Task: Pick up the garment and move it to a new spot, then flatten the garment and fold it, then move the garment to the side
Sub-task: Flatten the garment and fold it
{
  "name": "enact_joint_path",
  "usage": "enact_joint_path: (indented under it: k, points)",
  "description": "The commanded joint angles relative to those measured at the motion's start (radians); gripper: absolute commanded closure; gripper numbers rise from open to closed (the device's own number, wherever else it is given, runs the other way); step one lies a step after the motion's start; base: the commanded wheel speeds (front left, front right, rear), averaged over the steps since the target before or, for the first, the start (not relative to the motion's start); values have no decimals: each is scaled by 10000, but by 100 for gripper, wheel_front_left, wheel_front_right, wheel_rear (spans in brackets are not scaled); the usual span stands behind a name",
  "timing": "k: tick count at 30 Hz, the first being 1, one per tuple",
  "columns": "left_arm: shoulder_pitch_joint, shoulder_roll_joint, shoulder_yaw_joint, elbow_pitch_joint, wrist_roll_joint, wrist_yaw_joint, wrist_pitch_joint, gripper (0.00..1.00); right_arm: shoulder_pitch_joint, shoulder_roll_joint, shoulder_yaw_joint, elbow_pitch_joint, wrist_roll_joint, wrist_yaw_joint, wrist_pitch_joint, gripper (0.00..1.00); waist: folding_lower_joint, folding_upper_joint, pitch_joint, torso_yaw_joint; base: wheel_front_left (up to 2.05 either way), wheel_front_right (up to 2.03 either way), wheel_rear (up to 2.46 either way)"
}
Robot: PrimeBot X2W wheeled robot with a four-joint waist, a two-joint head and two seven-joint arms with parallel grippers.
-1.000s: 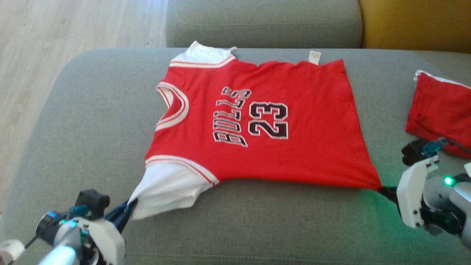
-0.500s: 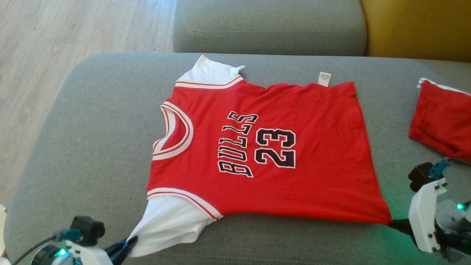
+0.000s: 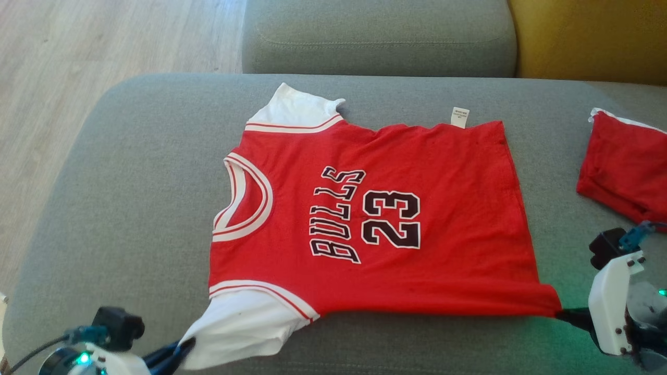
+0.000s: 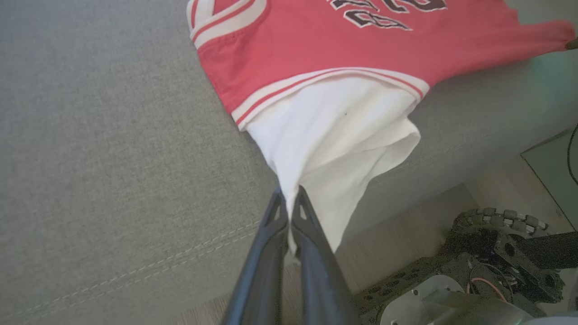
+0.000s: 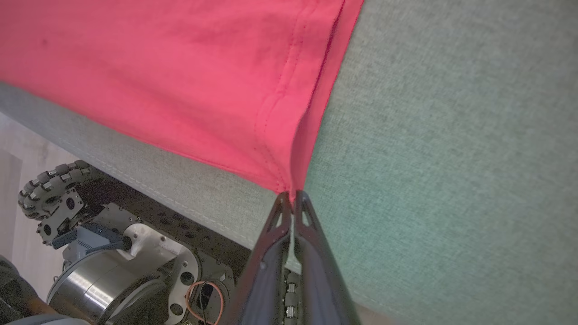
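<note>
The garment is a red jersey with white sleeves, "BULLS 23" printed on it, spread flat on the grey sofa cushion. My left gripper is shut on the tip of the near white sleeve at the lower left. In the left wrist view the left gripper pinches that white cloth over the cushion's front edge. My right gripper is shut on the near red hem corner at the lower right. The right wrist view shows the right gripper clamped on the red hem corner, cloth pulled taut.
A second red cloth lies on the cushion at the far right. The sofa's grey backrest cushion and a yellow cushion stand behind. Wooden floor lies to the left. The robot's wheeled base sits below the cushion's front edge.
The head camera has shifted, so the whole scene sits lower in the picture. Both grippers keep their hold on the garment's near corners, which lies slightly more stretched toward me.
</note>
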Motion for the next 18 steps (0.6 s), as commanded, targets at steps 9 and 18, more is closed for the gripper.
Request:
enact_joint_path:
  k: [9,18]
  points:
    - [-1378,580,795,-984,130,126,-12,100,-613,3,-748,227,-869,65,-982,100,1,-1,124,-64,0,0,0]
    - [-2455,256,713,-1097,516,99,-158,100,-1133,497,-1120,845,-1525,65,-1808,100,1,-1,370,-82,0,0,0]
